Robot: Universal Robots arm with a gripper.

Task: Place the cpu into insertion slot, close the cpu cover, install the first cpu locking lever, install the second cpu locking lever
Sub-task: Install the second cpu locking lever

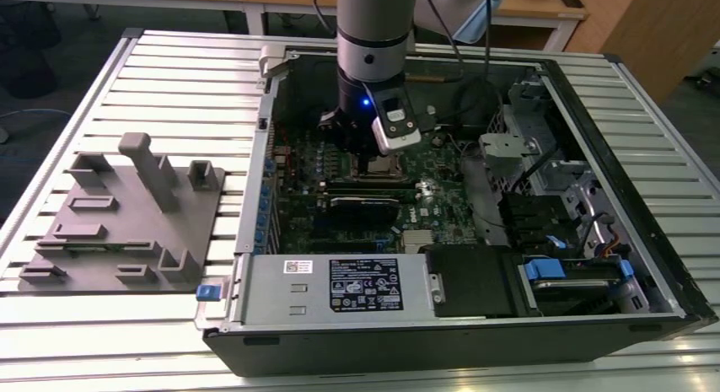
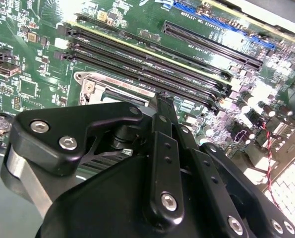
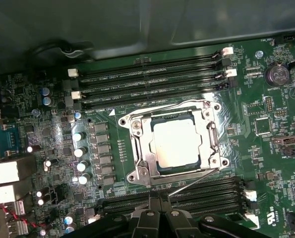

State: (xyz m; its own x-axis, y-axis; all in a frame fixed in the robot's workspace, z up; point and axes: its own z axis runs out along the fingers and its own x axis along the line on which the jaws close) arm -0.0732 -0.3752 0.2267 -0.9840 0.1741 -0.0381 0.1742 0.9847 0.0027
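From my remote station, the exterior view shows the workbench (image 1: 169,63), a surface of pale slatted metal profiles running across the frame, bearing an open black computer case (image 1: 630,240) toward the exterior view's right and a grey moulded fixture block (image 1: 124,215) with upright pegs toward the exterior view's left. Behind the bench I see wooden-topped desks (image 1: 540,8) along the far edge, a wood-panelled cabinet (image 1: 642,29) at the exterior view's upper right, and dark grey floor (image 1: 67,29) at the upper left. Light is even and diffuse, with bright glare on the bench slats (image 1: 675,358) at the lower right.
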